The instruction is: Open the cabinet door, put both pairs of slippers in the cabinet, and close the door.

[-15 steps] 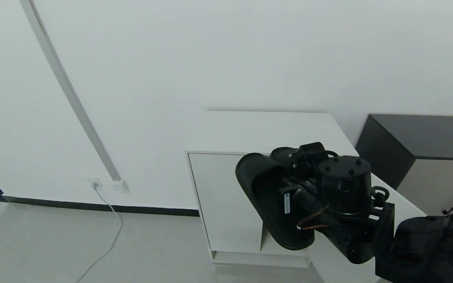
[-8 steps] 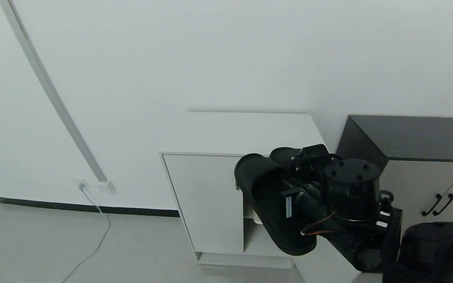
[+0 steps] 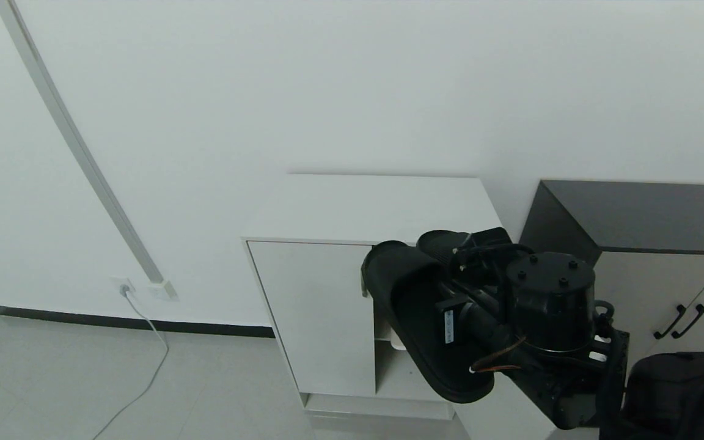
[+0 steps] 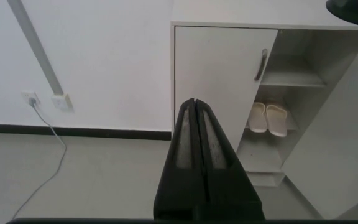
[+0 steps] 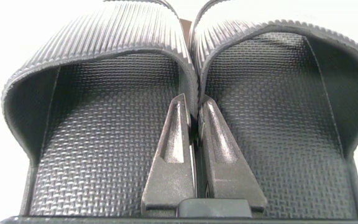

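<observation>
Right end effector (image 5: 193,109) clamped on black slippers (image 5: 104,143), left end effector (image 4: 195,107) closed — empty.

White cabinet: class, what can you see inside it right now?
A pair of white slippers sits on a lower shelf, with an upper shelf above it. The closed left door hides the other half.

The white cabinet (image 4: 216,68) stands on the grey floor (image 4: 104,174), and on a lower shelf (image 4: 293,128) inside it lies a pair of pale slippers (image 4: 269,118).
</observation>
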Controlling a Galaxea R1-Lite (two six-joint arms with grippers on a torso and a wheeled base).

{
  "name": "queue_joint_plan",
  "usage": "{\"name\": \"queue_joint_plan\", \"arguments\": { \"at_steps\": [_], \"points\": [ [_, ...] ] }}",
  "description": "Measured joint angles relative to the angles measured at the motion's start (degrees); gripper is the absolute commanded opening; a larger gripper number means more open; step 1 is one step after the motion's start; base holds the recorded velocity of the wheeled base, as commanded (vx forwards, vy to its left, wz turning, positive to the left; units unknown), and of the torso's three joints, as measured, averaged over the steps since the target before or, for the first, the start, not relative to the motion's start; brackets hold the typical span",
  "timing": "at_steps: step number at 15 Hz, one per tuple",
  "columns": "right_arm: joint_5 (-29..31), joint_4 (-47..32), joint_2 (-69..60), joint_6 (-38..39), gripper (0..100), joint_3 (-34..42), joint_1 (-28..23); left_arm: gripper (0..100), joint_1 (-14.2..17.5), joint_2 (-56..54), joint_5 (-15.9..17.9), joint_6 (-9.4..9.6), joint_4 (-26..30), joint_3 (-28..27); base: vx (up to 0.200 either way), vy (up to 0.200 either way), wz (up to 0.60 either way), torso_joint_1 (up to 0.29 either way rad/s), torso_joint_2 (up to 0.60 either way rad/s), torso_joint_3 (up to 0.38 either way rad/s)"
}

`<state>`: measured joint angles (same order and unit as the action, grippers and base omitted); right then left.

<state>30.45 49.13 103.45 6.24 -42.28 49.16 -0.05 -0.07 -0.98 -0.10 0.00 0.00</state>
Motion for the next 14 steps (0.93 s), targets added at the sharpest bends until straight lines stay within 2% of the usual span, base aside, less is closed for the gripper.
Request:
{"name": "queue_joint_plan", "arguments": {
  "at_steps": [10, 14],
  "points": [
    [0.0, 0.2, 0.2, -0.1, 0, 0.6, -0.1, 0, 0.0, 0.0, 0.0, -0.06, 0.0, 0.0, 0.000, 0.000, 0.00, 0.000, 0.00, 0.000],
    [0.0, 3.4, 0.2, -1.4, 0, 2.0, -0.1, 0, 0.0, 0.0, 0.0, -0.04, 0.0, 0.0, 0.000, 0.000, 0.00, -0.010, 0.01, 0.014]
  ]
}}
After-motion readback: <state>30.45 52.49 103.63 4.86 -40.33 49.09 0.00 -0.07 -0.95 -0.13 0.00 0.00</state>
